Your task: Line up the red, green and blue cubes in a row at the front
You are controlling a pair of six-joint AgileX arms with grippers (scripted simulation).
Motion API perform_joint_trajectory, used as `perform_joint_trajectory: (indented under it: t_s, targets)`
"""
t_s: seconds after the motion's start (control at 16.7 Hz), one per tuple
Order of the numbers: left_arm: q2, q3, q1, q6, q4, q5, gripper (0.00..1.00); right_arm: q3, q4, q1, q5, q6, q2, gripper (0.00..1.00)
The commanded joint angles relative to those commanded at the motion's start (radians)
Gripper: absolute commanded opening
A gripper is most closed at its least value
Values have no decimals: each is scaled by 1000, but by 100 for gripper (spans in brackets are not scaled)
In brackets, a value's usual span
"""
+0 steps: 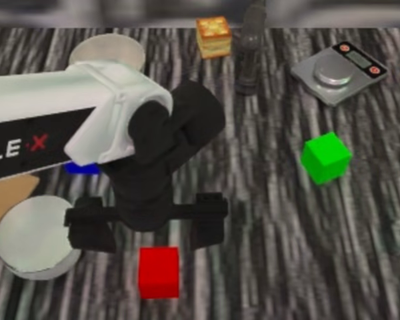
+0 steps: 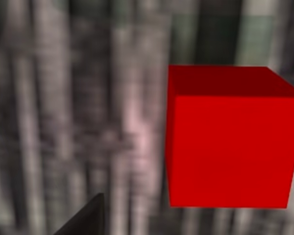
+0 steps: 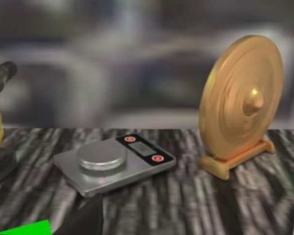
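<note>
While the left arm reaches across the left half of the table, its left gripper (image 1: 147,223) hangs with fingers spread wide apart and nothing between them, just behind the red cube (image 1: 159,271). At the far left, a pale round bowl (image 1: 37,243) sits near the front edge, with a second pale bowl (image 1: 109,53) at the back, partly under the arm. The blue cube (image 1: 82,169) shows only as a sliver beneath the arm's white casing, so its exact pose cannot be told. The red cube rests on the dark streaked tabletop (image 1: 267,253) near the front, apart from both fingers; the left wrist view shows it (image 2: 230,142) close by and off to one side of the fingers' line rather than centred. Further right at the back stand an orange-yellow patterned block (image 1: 213,36) and a dark upright tool (image 1: 249,50). The green cube (image 1: 326,157) lies on the right half, well apart from the red one and farther back. A digital kitchen scale (image 1: 338,72) sits behind it. The right gripper is not seen from above; its wrist view faces the scale and a golden disc on a stand (image 3: 242,105), and I cannot tell how its fingers stand.

The risk, as I judge it: the gripper is offset from the red cube, so a descent could land a finger on top of it or nudge it out of the row. The arm also hides the blue cube, and a careless sweep could knock it or the near bowl
</note>
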Motion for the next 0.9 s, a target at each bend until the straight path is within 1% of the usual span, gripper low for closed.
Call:
perform_joint_trajectory:
  t_s: [0.18,0.42,0.66,0.9]
  targets:
    - [-51,-44,28,4,30,-3,100,61,-44,14,-2,-3,61,100]
    - [-250,-198,132,28,140,-10,100,285,-190,53,-2,-15,292,100]
    - [-575,-431,285,99,311,-16,100,618,-403,106,0,-33,685,100]
    - [-954,-703,454,233,512,-18,100,984,-648,166,3,-55,1164,100]
